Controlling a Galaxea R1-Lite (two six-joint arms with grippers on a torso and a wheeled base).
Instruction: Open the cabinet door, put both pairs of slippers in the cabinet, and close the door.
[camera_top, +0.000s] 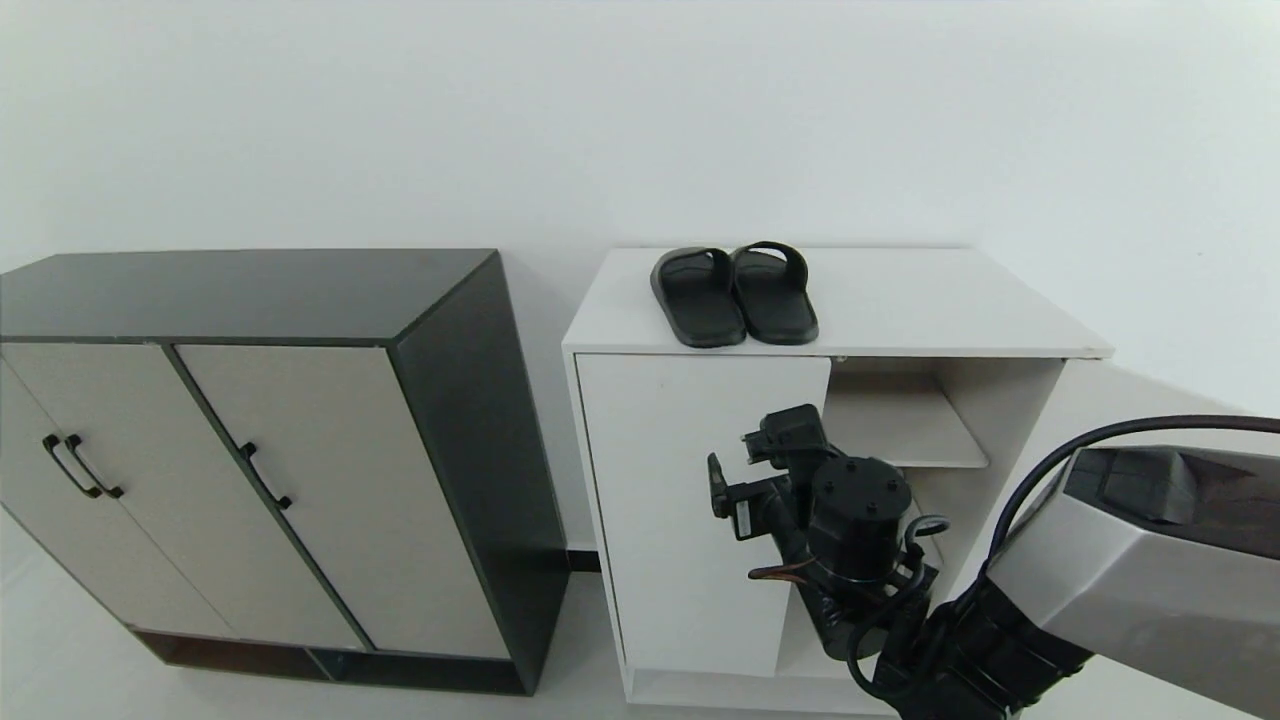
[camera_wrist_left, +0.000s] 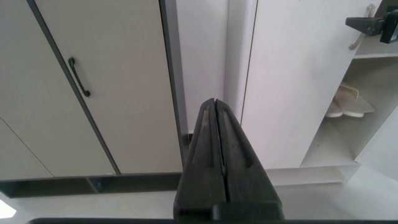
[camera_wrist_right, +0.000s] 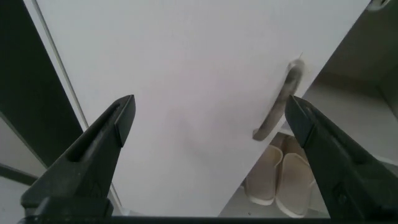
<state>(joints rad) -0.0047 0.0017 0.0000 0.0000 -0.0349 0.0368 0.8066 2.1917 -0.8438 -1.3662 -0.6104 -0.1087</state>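
R pincer (camera_wrist_right: 210, 102) spread, cabinet door handle (camera_wrist_right: 278, 102) just ahead.

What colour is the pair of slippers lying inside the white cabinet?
Cream, close to off-white. The pair of slippers shows best in the right wrist view.

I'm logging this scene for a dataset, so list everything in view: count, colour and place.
white cabinet: 1, white, against the wall, right of the dark cabinet; right half stands open
white door: 1, white, covering the white cabinet's left half
door handle: 1, grey, at the white door's edge
shelf: 1, white, inside the open half
black slippers: 1 pair, black, on top of the white cabinet
cream slippers: 1 pair, cream, inside the white cabinet, below the shelf
dark cabinet: 1, black with three beige doors, left
right gripper: 1, black, open, before the white door
left gripper: 1, black, shut
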